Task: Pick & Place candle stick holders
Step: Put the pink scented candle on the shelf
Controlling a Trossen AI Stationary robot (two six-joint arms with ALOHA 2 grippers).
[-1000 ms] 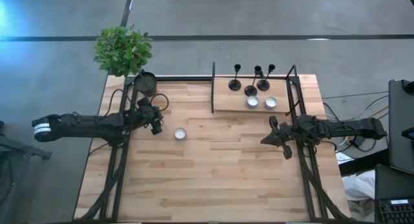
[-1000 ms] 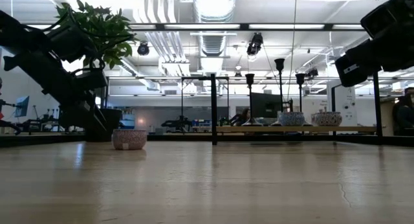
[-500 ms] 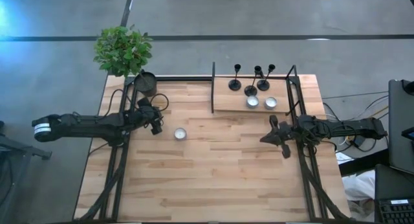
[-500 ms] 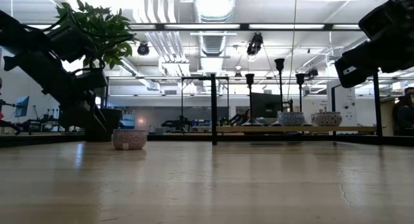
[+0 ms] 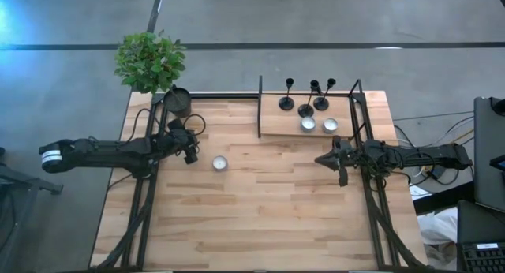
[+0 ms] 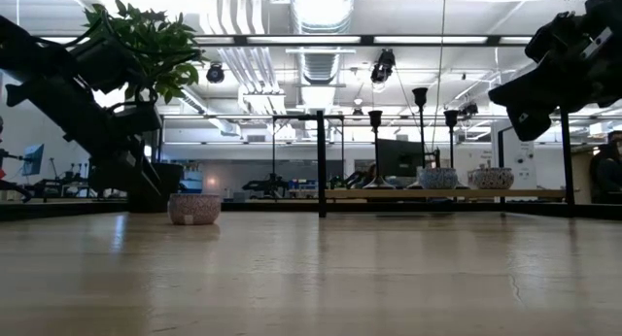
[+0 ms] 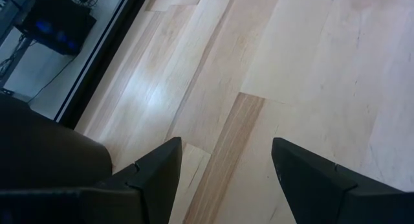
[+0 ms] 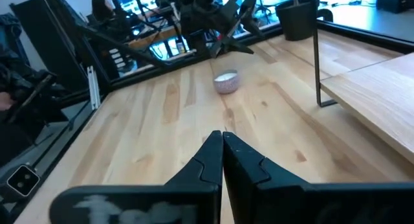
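Right end effector [image 5: 322, 159] closed, three slim black candle stick holders [image 5: 305, 96] upright

Wooden table [image 5: 260, 218], plank top, black frame. Small round bowl [image 5: 219, 162] sits on it left of centre. Dark pot [image 5: 178, 102] at the far left corner. Raised wooden shelf [image 5: 276, 125] far right carries three candle stick holders [image 5: 305, 107] and two small bowls [image 5: 319, 125].
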